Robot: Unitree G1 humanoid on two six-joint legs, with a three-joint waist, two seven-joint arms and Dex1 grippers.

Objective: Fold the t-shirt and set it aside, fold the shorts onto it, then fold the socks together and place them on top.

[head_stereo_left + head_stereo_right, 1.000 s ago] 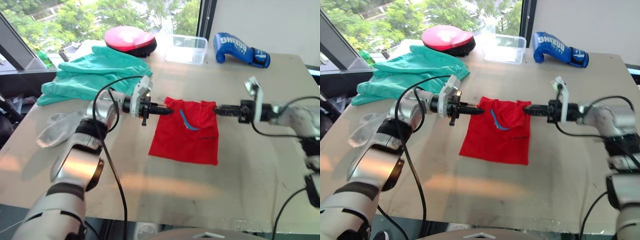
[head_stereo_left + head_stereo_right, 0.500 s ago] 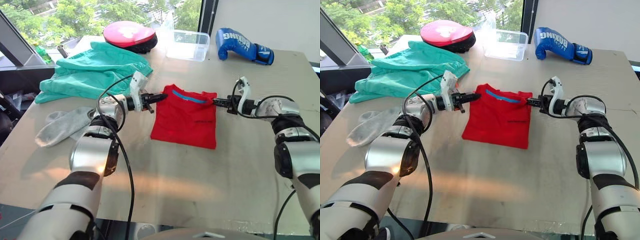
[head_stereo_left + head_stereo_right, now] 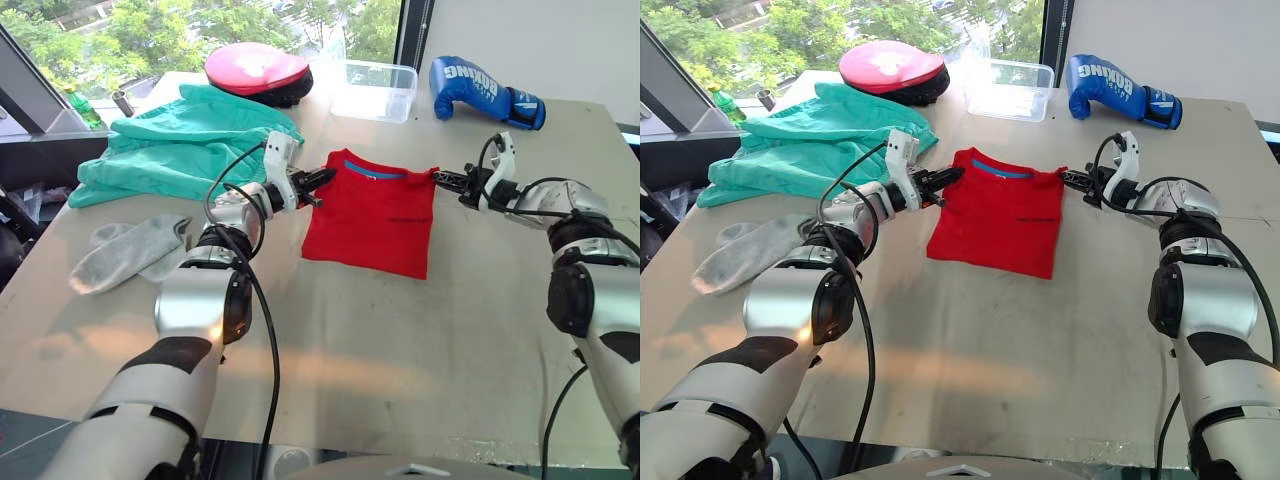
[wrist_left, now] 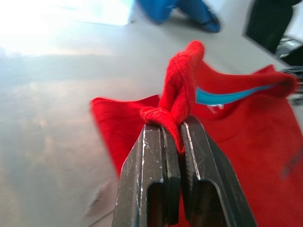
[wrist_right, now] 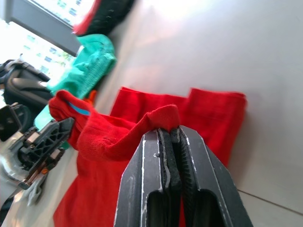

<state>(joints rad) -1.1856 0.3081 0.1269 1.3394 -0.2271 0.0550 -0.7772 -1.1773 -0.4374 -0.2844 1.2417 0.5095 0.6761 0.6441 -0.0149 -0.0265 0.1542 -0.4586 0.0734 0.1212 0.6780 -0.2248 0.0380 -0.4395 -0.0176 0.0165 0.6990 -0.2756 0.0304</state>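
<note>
The red t-shirt lies folded into a rectangle at the table's middle, blue neck band at its far edge. My left gripper is shut on its far left corner, and my right gripper is shut on its far right corner. Both wrist views show red fabric pinched between closed fingers. The teal-green shorts lie crumpled at the far left. The grey socks rest flat at the left, nearer the front edge.
A red-pink round pad sits at the back left, a clear plastic box beside it, and a blue boxing glove at the back right. Bare table stretches in front of the t-shirt.
Both grippers have carried the t-shirt's held edge away from me and still hold it a little above the table, farther back. The shirt now lies flatter and closer to the box.
</note>
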